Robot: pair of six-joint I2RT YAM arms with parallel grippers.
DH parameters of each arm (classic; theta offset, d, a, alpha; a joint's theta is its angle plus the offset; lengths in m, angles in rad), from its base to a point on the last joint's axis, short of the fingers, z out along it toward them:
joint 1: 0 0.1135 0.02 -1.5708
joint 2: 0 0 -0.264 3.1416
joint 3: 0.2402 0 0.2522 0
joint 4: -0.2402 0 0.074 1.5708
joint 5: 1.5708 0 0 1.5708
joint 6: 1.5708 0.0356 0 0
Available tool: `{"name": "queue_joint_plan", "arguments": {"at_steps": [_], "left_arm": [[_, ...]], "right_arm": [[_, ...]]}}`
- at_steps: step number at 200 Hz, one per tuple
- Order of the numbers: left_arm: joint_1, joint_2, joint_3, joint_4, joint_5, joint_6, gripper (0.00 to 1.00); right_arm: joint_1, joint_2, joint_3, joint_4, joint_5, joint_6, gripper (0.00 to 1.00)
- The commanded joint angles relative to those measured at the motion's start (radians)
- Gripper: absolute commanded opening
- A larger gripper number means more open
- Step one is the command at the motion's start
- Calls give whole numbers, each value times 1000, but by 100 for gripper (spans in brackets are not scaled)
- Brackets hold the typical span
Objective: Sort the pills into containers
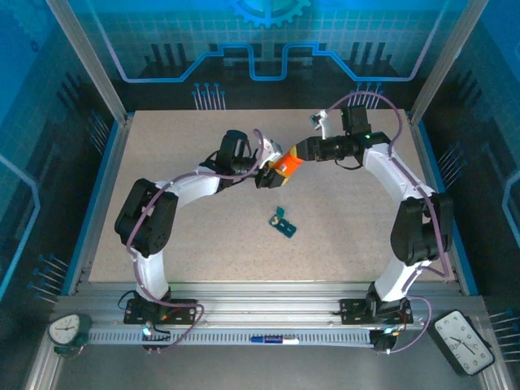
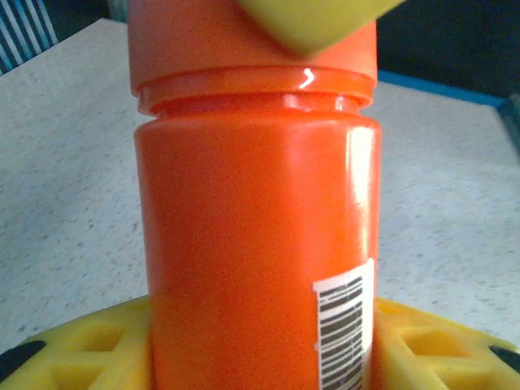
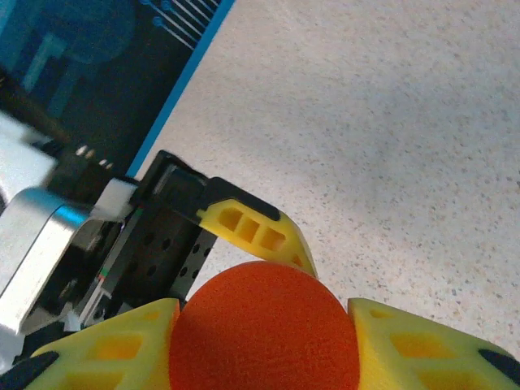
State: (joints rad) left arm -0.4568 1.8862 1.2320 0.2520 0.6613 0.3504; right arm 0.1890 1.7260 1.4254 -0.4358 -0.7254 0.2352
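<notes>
The left pincer [image 2: 260,357] is clamping the orange bottle [image 2: 252,227] by its body. The right pincer [image 3: 264,349] is pressing both fingers against its cap [image 3: 264,321], apparently gripping it. The dark-teal pill box [image 1: 283,223] is lying on the tabletop [image 1: 179,154], nearby.

Bright, even light falls on the worktop [image 1: 203,236], with soft shadows around the orange bottle [image 2: 252,244]. A white glare streak marks the bottle's neck ridge; the yellow shape [image 2: 309,20] above it is blurred.
</notes>
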Motion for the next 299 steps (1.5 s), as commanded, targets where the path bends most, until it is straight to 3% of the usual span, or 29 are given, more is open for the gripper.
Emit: {"name": "queue_joint_plan", "arguments": {"at_steps": [1, 48, 89, 164, 196, 234, 271, 299], "left_arm": [[-59, -102, 2, 307, -81, 82, 0], [-69, -87, -2, 337, -113, 75, 0], [-59, -71, 6, 329, -88, 33, 0], [-8, -37, 19, 324, -12, -63, 0], [26, -27, 40, 299, 94, -116, 0], [47, -18, 88, 209, 239, -141, 0], [63, 3, 168, 60, 384, -154, 0], [70, 20, 216, -30, 459, -162, 0]], "right_arm": [[40, 9, -84, 125, 53, 182, 37], [66, 4, -141, 197, 105, 260, 37], [66, 6, -86, 162, 103, 259, 41], [6, -8, 128, 64, 41, 228, 78], [-33, -56, 177, 25, -21, 160, 88], [-83, -94, 180, -1, -109, 9, 87], [-88, -90, 254, -188, -106, -258, 85], [-84, -73, 315, -277, -128, -346, 88]]}}
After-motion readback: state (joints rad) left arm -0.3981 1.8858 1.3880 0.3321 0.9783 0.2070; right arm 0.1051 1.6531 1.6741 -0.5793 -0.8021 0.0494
